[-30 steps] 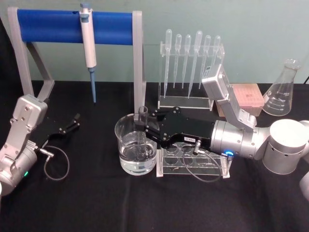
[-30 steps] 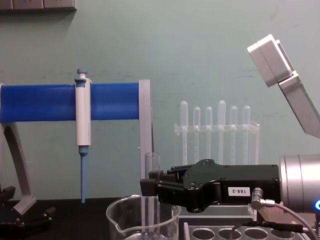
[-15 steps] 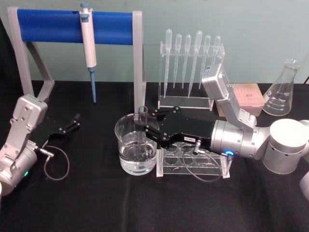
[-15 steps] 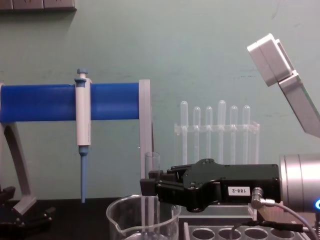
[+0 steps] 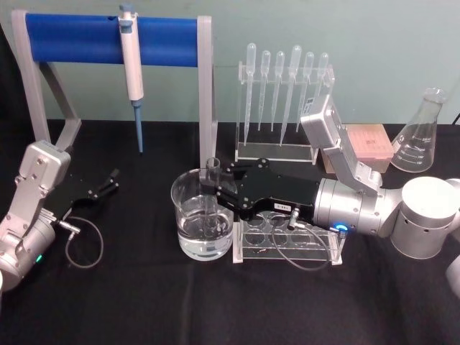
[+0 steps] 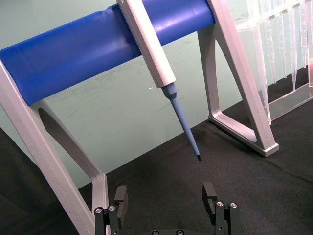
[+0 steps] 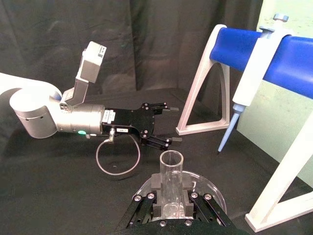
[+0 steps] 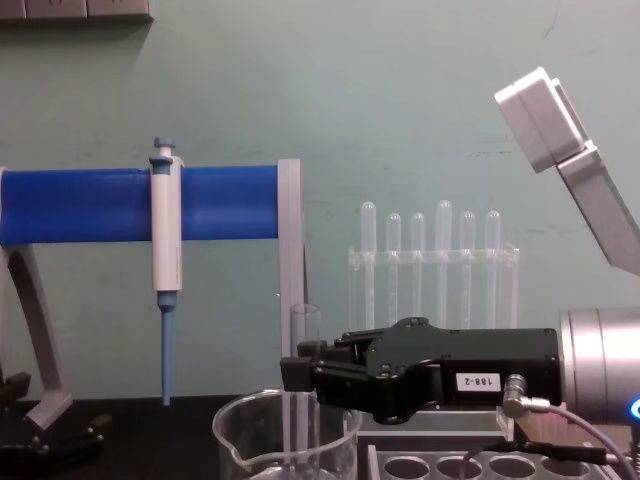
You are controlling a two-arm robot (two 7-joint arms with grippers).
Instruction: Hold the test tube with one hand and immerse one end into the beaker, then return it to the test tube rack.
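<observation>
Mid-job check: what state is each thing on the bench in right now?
Beaker: upright, part-filled with clear liquid.
Tube: upright, clamped, lower end dipped in the liquid.
Right pincer: shut on tube, above beaker.
Left pincer: open, empty, parked on the left.
Rack: visible holes empty.
Pipette: hanging from blue bar.

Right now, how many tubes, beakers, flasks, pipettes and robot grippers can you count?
Beaker: 1
Test tube: 1, dipped in the beaker
Conical flask: 1
Thin plastic pipettes: 6
White pipette with blue tip: 1
Grippers: 2, the right gripper shut on the test tube, the left gripper open at the left
Total: 12
</observation>
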